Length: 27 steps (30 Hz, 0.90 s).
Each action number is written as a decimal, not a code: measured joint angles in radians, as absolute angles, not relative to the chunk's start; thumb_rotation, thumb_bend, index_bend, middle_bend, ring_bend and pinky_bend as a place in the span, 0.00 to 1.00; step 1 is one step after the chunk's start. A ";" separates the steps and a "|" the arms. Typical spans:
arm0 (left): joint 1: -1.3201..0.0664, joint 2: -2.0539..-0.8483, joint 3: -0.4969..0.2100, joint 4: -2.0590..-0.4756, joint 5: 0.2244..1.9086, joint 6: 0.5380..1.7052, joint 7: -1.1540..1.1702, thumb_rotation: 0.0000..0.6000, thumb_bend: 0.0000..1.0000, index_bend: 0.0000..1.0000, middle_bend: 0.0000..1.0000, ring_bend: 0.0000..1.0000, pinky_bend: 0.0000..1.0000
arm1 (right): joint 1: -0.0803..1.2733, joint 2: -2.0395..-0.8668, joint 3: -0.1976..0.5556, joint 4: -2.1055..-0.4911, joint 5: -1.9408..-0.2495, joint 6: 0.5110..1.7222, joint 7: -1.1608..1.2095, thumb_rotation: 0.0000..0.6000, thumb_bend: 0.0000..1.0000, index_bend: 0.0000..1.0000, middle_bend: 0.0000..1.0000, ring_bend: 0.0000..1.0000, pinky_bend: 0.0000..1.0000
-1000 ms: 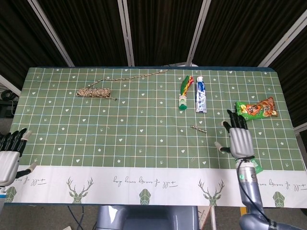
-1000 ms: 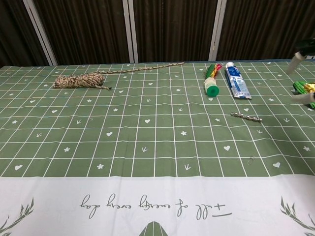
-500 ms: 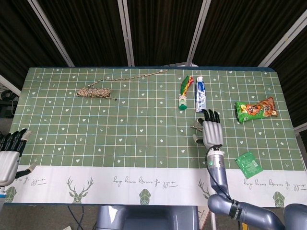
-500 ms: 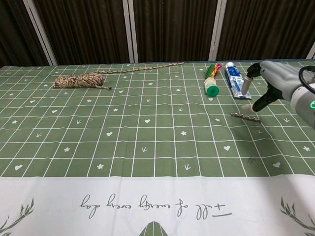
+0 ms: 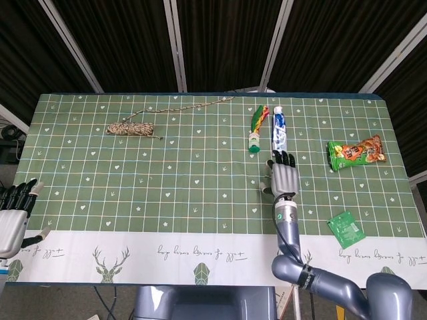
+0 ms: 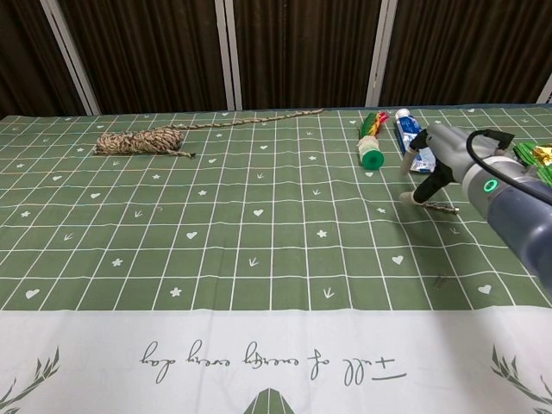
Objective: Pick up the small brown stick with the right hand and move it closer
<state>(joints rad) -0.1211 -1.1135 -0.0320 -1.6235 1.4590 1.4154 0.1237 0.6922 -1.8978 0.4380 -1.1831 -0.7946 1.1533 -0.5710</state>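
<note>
While the right robot hand (image 5: pixel 285 179) hovers over the stick (image 6: pixel 438 207), fingers apart and grasping nothing, the stick lies on the bench (image 5: pixel 167 193) just below the toothpaste tube (image 5: pixel 279 131). Far from the tube, the left robot hand (image 5: pixel 13 217) hangs released.

Toothpaste tube (image 5: pixel 279 131) and green-capped tube (image 5: pixel 256 128) crowd far side — near side open cloth.
</note>
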 measured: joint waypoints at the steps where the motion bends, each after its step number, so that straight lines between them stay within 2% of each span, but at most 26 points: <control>1: -0.121 -1.113 -0.032 -1.624 1.458 1.415 0.124 1.00 0.16 0.00 0.00 0.00 0.00 | 0.702 -1.910 0.442 -1.156 -0.785 1.143 -0.570 1.00 0.17 0.44 0.09 0.00 0.00; 13: -0.124 -1.112 -0.030 -1.623 1.458 1.409 0.120 1.00 0.16 0.00 0.00 0.00 0.00 | 0.776 -2.004 0.469 -0.938 -0.746 1.054 -0.516 1.00 0.21 0.49 0.10 0.00 0.00; 27: -0.126 -1.109 -0.027 -1.625 1.460 1.405 0.109 1.00 0.16 0.00 0.00 0.00 0.00 | 0.802 -2.041 0.479 -0.848 -0.753 1.022 -0.481 1.00 0.25 0.50 0.10 0.00 0.00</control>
